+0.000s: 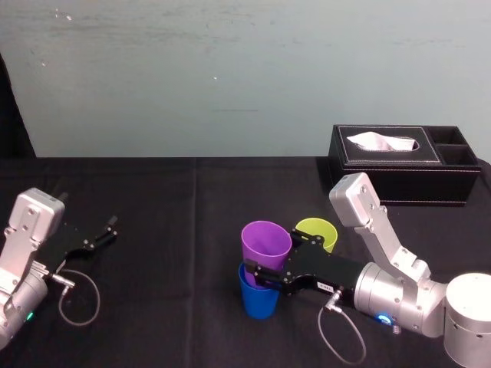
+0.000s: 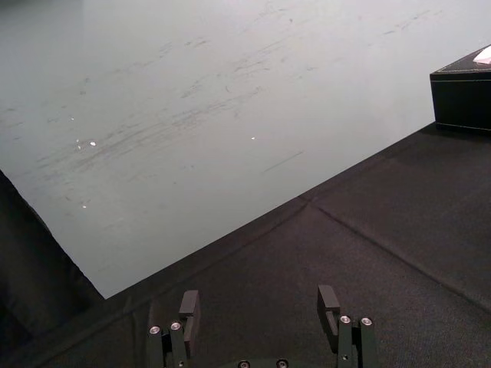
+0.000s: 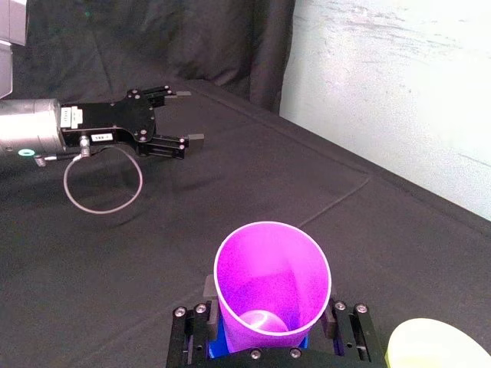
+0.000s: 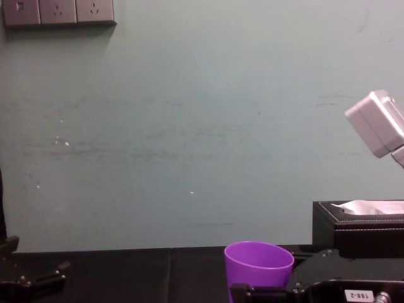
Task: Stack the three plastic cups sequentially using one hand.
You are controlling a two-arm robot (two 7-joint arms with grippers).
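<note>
Overhead: right gripper (image 1: 257, 277) clamps tapered purple cup (image 1: 266, 244) nested in blue cup (image 1: 259, 300), lime cup (image 1: 317, 232) at two o'clock; right wrist view adds glossy interior. Left gripper (image 1: 110, 230) wide.

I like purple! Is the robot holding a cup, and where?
Right gripper grips the purple tapered plastic cup by its lower sides. Left gripper holds nothing.
</note>
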